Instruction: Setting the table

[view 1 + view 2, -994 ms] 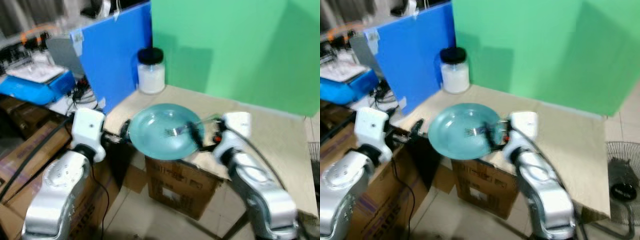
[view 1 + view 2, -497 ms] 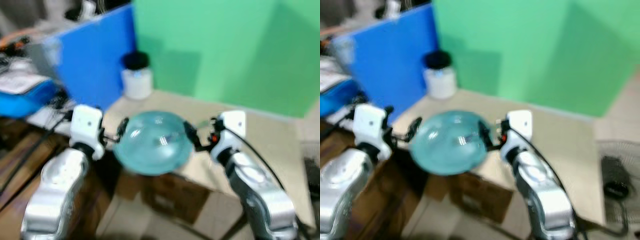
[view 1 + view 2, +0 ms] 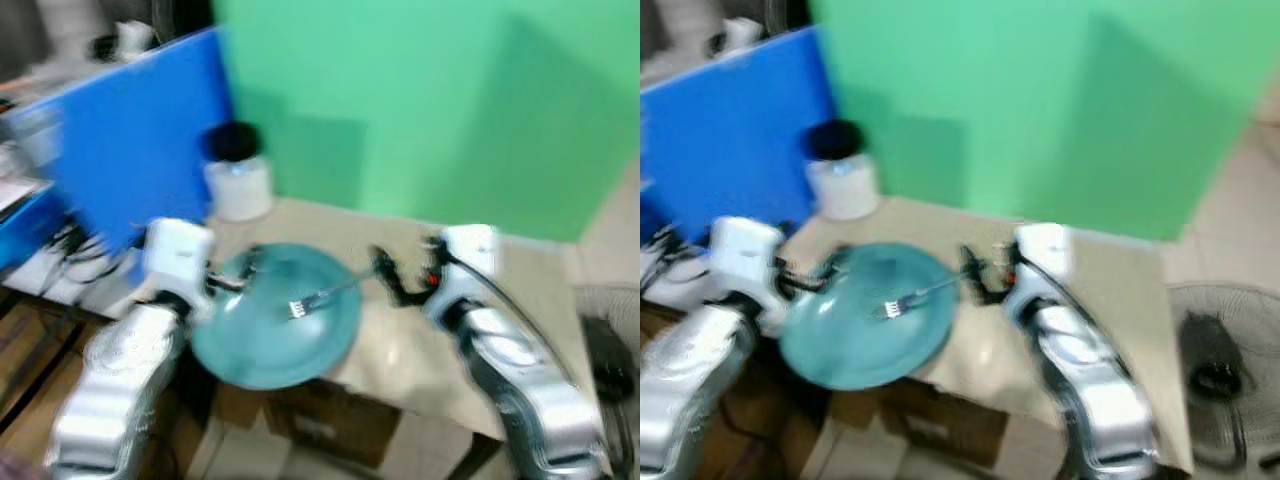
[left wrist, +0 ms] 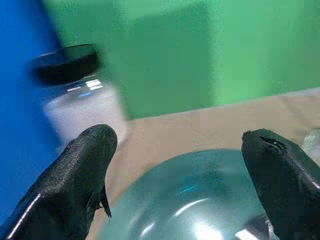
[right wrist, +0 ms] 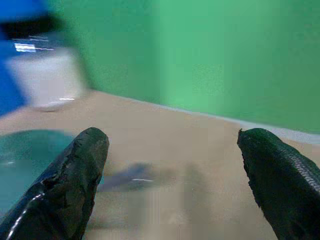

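Green backdrop rises behind a beige tabletop, blurred by motion. My teal plate lies at the table's near left edge, partly overhanging it, with a fork resting across it, tines toward the plate's middle and handle pointing toward my right gripper. That gripper sits just beside the handle's end, its two black fingers spread wide with nothing between them. My left gripper is at the plate's left rim, fingers also spread wide above the rim without clamping it. Behind the plate stands a white jar with a black lid, beside a blue panel. Below the table edge sits a cardboard box.
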Tool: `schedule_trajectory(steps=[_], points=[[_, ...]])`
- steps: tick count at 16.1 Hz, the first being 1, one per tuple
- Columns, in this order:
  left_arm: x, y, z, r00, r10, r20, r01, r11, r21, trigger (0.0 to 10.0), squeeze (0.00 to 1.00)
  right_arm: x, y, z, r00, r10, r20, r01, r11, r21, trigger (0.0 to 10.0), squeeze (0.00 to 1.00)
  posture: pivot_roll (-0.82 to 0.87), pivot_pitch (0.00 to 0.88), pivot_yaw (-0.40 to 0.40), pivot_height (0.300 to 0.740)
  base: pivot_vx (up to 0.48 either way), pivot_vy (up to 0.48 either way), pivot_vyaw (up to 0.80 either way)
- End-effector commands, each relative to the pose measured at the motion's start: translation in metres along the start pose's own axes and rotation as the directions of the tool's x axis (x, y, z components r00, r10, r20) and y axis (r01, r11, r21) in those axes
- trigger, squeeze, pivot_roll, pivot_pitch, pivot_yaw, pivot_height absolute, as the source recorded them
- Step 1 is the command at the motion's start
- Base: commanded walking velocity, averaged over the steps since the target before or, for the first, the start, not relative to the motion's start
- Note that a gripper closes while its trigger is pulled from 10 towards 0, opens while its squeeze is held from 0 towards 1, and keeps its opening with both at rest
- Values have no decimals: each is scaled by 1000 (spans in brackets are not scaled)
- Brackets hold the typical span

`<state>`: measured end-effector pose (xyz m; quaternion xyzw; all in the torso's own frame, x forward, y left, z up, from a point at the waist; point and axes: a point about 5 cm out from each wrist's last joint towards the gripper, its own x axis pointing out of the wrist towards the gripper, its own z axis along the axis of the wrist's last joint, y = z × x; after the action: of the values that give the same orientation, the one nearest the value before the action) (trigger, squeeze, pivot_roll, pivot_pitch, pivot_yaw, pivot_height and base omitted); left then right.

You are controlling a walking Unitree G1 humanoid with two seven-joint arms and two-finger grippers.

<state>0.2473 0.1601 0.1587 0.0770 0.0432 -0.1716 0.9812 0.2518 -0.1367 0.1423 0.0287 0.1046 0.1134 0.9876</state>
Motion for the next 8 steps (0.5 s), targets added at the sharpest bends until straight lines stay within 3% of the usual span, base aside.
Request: schedule_trajectory(steps=[1, 5, 6, 8], points=[[-3, 11, -2, 999, 32, -14, -32, 999, 25, 10000, 0, 2, 10, 7, 999, 38, 25, -38, 999, 4, 10000, 0, 149, 0, 52, 740, 274, 0, 0], [-6, 21, -11, 996, 42, -82, -40, 999, 29, 10000, 0, 2, 11, 7, 998, 52, 20, -52, 999, -1, 10000, 0, 148, 0, 52, 740, 0, 0, 0], [-12, 29, -19, 991, 24, -135, -31, 998, -50, 10000, 1000, 2, 11, 8, 997, 81, 19, -81, 997, -16, 10000, 0, 147, 0, 52, 740, 0, 0, 0], [-17, 33, -27, 980, -9, -201, -7, 997, -81, 10000, 1000, 2, 10, 9, 994, 106, 20, -105, 994, -31, 10000, 0, 147, 0, 51, 740, 0, 0, 0]])
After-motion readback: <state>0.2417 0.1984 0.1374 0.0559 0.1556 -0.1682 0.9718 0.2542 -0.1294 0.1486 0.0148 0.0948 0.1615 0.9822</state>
